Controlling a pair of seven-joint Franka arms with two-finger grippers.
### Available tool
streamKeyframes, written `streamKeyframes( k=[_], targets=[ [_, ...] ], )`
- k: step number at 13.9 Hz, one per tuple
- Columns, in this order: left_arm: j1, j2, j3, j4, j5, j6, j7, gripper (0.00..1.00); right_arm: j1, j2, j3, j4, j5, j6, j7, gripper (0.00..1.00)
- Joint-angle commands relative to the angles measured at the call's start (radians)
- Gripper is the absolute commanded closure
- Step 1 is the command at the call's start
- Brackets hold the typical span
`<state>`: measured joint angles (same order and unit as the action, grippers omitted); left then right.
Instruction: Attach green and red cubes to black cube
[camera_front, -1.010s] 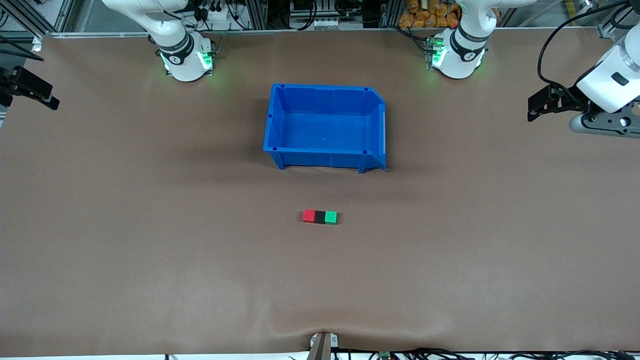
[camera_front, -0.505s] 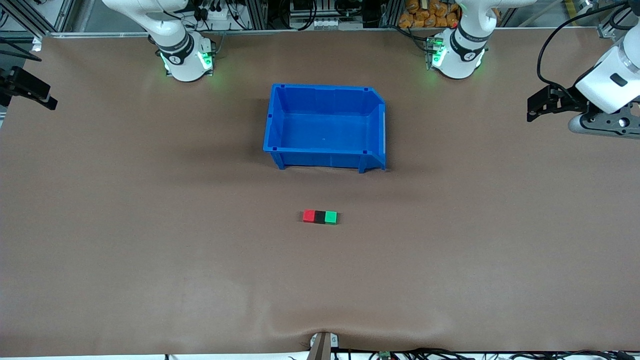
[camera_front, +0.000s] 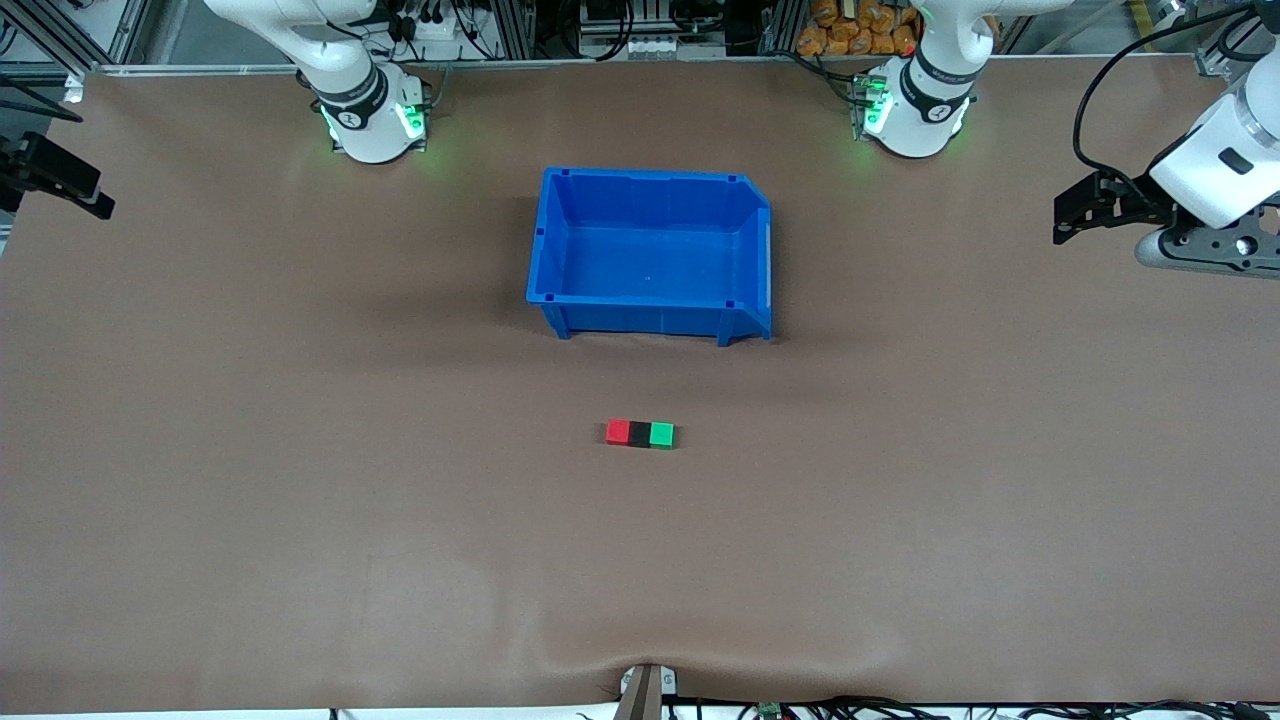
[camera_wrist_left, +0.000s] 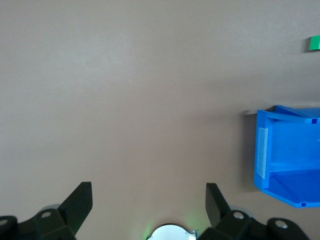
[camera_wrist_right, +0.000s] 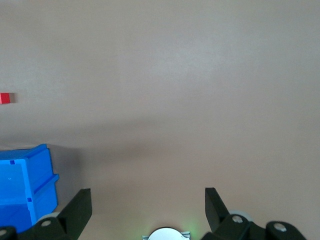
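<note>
The red cube (camera_front: 618, 432), black cube (camera_front: 640, 433) and green cube (camera_front: 662, 434) lie joined in one row on the table, nearer the front camera than the blue bin. The black one is in the middle, the red toward the right arm's end, the green toward the left arm's end. My left gripper (camera_front: 1066, 214) is open and empty, raised over the table's left-arm end (camera_wrist_left: 148, 192). My right gripper (camera_front: 75, 190) is open and empty over the right-arm end (camera_wrist_right: 148, 197). The green cube (camera_wrist_left: 314, 43) shows in the left wrist view, the red cube (camera_wrist_right: 5, 98) in the right wrist view.
An empty blue bin (camera_front: 545, 265) stands mid-table, between the robot bases and the cubes; it also shows in the left wrist view (camera_wrist_left: 262, 155) and the right wrist view (camera_wrist_right: 42, 175). Brown tabletop surrounds the cubes. A small clamp (camera_front: 645, 685) sits at the table's near edge.
Both grippers have stayed still over their own ends of the table. The cubes and the bin have not moved.
</note>
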<state>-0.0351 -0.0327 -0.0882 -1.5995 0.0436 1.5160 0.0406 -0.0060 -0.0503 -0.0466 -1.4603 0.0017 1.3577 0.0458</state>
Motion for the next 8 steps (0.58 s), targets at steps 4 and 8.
streamKeyframes(
  k=[4, 8],
  targets=[
    [0.004, -0.015, -0.004, -0.014, -0.008, 0.013, -0.002, 0.00, -0.012, -0.029, 0.020, -0.028, -0.012, -0.002, -0.015, 0.00],
    [0.004, -0.013, -0.004, -0.016, -0.008, 0.013, -0.002, 0.00, 0.031, -0.029, 0.007, -0.026, -0.022, 0.003, -0.014, 0.00]
  ],
)
